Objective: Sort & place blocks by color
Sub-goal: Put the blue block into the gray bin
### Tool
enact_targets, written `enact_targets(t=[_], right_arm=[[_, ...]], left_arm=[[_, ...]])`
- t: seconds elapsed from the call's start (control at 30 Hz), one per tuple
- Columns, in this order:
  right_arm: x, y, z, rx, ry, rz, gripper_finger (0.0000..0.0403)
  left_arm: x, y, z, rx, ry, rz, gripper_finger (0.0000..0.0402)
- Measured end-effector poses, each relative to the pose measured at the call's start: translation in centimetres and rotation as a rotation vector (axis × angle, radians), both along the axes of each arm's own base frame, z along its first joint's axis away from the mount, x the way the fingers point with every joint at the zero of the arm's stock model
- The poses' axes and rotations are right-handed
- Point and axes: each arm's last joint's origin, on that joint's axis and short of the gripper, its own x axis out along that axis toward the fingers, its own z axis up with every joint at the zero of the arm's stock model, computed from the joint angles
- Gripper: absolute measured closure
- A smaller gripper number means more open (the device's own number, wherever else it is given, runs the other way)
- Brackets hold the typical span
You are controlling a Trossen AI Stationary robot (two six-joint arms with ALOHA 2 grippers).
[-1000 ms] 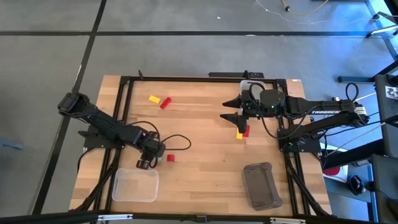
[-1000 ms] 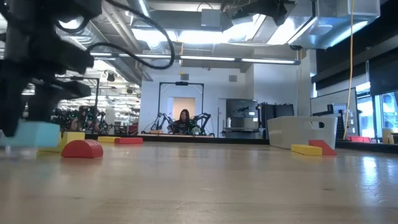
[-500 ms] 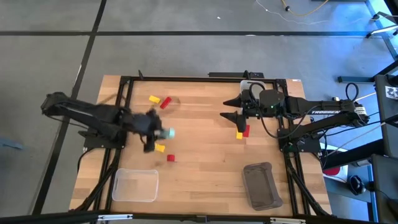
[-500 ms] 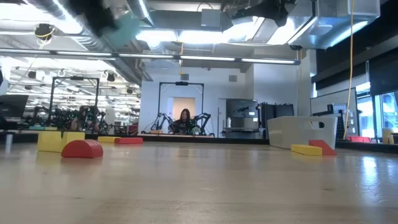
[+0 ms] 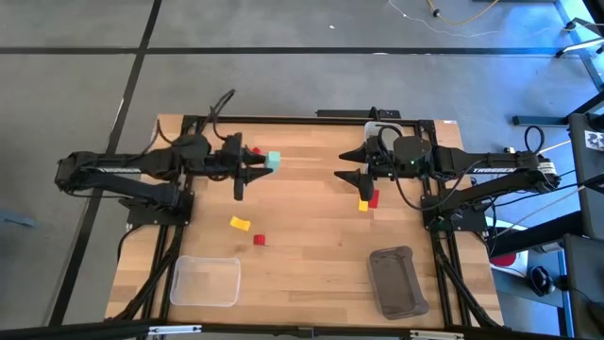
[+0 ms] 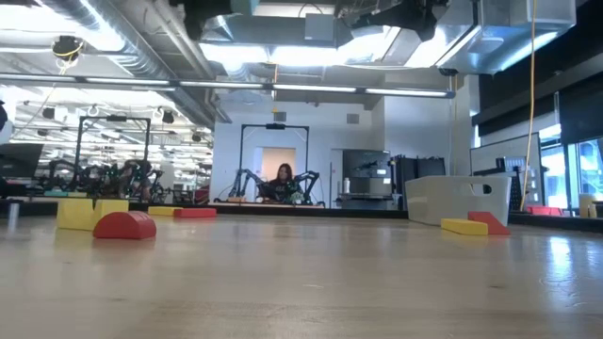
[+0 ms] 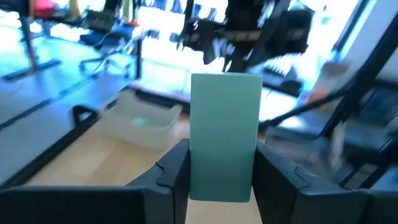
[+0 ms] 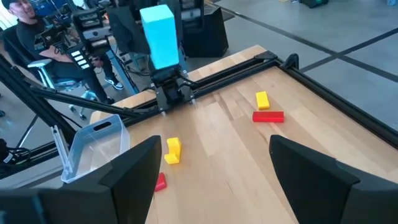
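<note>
We see the wooden surface [image 5: 311, 217] carrying everything, framed by black rails. Next in size, the two arms reach in over its far half. The left gripper [image 5: 259, 162] is held above the surface, and its jaws pinch a pale teal block [image 5: 273, 160]; in the left wrist view that teal block [image 7: 224, 137] stands upright between the dark fingers [image 7: 173, 171], touching both. The right wrist view shows the same block [image 8: 161, 35] raised well above the wood. The right gripper [image 5: 351, 164] hovers on the other side, its jaws spread wide with nothing between them.

Of the two bins at the near edge, the grey bin [image 5: 397, 280] sits on the right and the clear bin [image 5: 205, 280] on the left, well apart from each other.

The remaining blocks lie on the wood. A yellow block [image 5: 241, 223] and a small red block [image 5: 260, 240] rest near each other, between the left gripper and the clear bin. A red block [image 5: 374, 198] and a yellow one [image 5: 363, 204] touch just beside the right gripper. A further red block [image 5: 255, 149] peeks out beside the left gripper. In the low view, a red rounded block [image 6: 124, 225] sits before a yellow one [image 6: 91, 213].
</note>
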Motion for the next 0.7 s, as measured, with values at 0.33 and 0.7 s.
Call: enact_targets(t=[0.33,0.7], right_arm=[[0.0,0.0,0.0,0.000,0.003,0.000,0.0103],[4.1,0.0,-1.2,0.005,-0.101,0.028,0.0103]], left_arm=[[-0.1,0.1,-3.7,-0.119,-0.118,0.028,0.0276],[1.7,0.1,-4.2,-0.164,-0.157,0.019,0.0275]])
